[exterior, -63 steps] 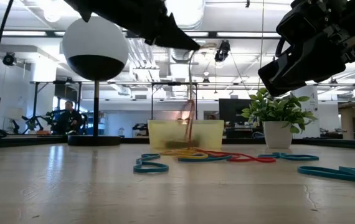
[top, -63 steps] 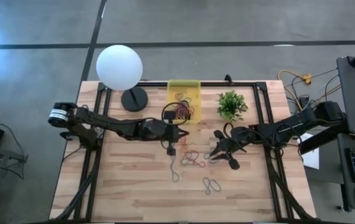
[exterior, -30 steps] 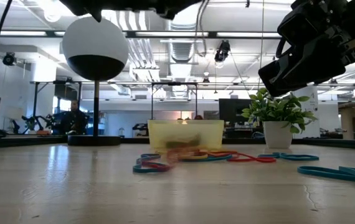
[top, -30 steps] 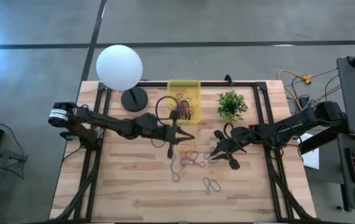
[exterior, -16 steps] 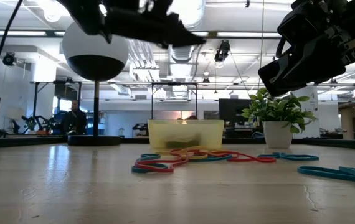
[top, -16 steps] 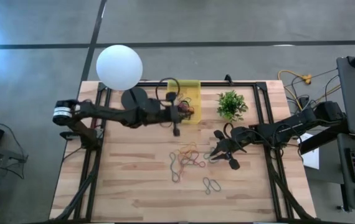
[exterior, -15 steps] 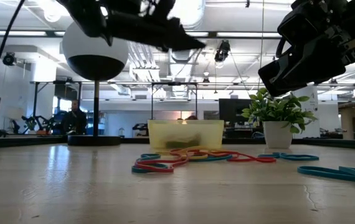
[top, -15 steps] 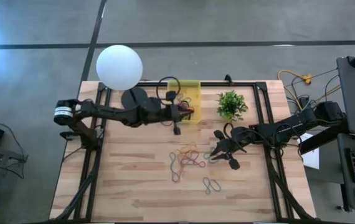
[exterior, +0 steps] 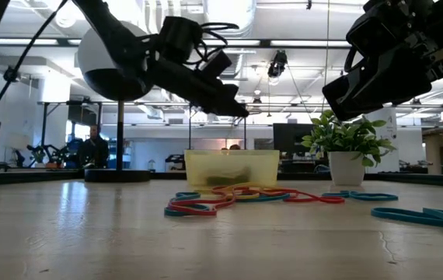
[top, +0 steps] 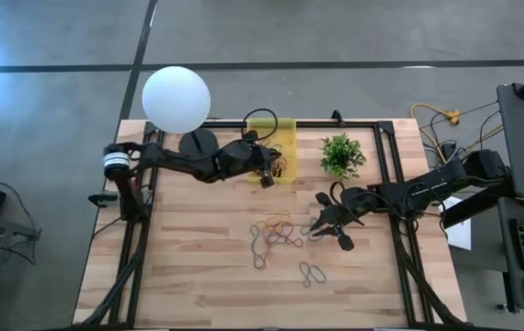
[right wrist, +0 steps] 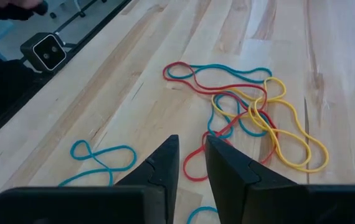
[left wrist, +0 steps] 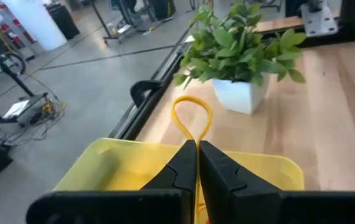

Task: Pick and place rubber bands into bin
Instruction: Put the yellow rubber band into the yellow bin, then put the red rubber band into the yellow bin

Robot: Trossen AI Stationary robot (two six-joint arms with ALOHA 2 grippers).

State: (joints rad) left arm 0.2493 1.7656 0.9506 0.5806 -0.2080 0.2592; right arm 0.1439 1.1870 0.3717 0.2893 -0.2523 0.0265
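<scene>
The bin (top: 272,138) is a yellow translucent tray at the table's far middle, with a few rubber bands (top: 280,165) in it. My left gripper (top: 267,176) hovers over its near part, shut on a yellow rubber band (left wrist: 193,117); the low view shows it (exterior: 241,112) above the bin (exterior: 231,168). A tangle of red, blue and yellow rubber bands (top: 279,232) lies flat mid-table, and a blue one (top: 312,273) lies nearer. My right gripper (top: 328,233) hangs mostly shut just right of the tangle (right wrist: 246,118), its fingers (right wrist: 165,163) touching nothing. My left gripper pinches the yellow rubber band between its two fingers (left wrist: 180,163). A small loop (left wrist: 193,107) stands out past the fingertips. The fingers come almost level from the table's left. The band is lifted clear, above the bin (left wrist: 134,165); the rest of it is hidden under the fingers.
A white globe lamp (top: 176,99) stands at the far left beside the bin, a small potted plant (top: 341,154) at its right. Black frame rails (top: 386,156) run along the table's sides. A person (exterior: 93,148) sits far behind the table.
My left gripper has gone from over the tangle toward the table's far edge, to the bin, sinking and tipping closer to level. It has stayed shut on the yellow band, which came along clear of the table.
</scene>
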